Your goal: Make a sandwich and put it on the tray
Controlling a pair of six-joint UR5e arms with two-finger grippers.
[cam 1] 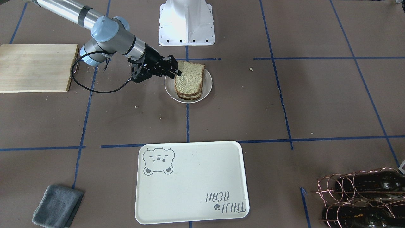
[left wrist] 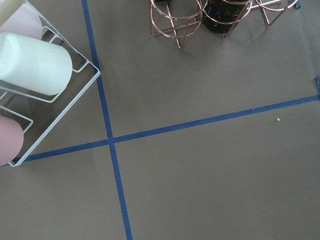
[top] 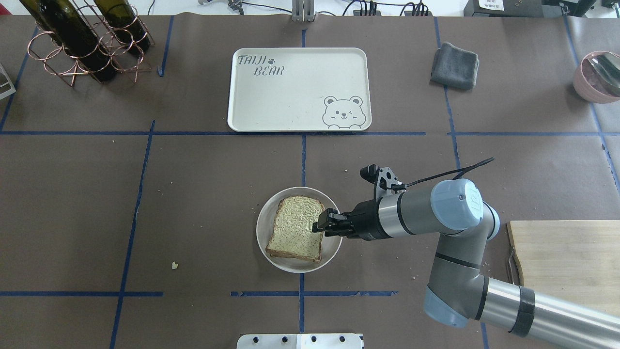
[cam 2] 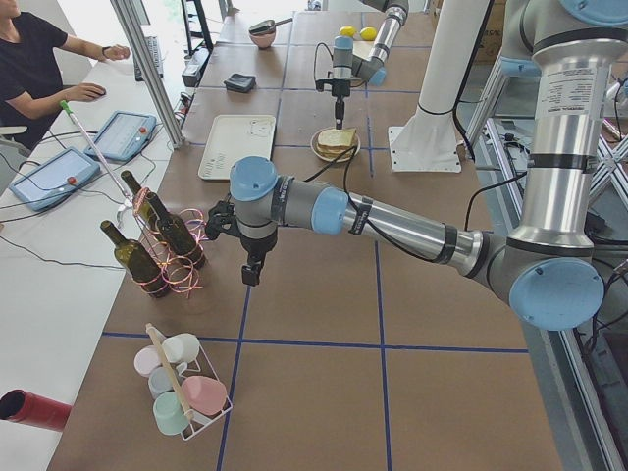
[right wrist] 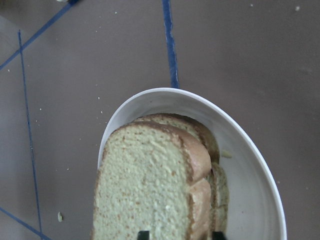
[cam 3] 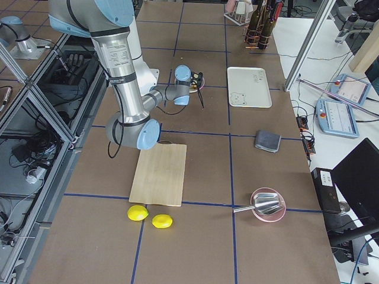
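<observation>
The sandwich is two speckled, brown-crusted bread slices stacked on a small round whitish plate; the egg is hidden between them. It also shows in the front view and the right wrist view. My right gripper is at the sandwich's edge, opening at the top slice, which tilts up on that side. The cream tray with bear face and lettering lies empty beyond the plate, also in the front view. My left gripper hangs over bare table near the bottles; it is open.
A wooden cutting board lies right of my right arm. A grey cloth and a pink bowl are far right. Wine bottles in a copper rack stand far left. A wire rack with cups is near my left gripper.
</observation>
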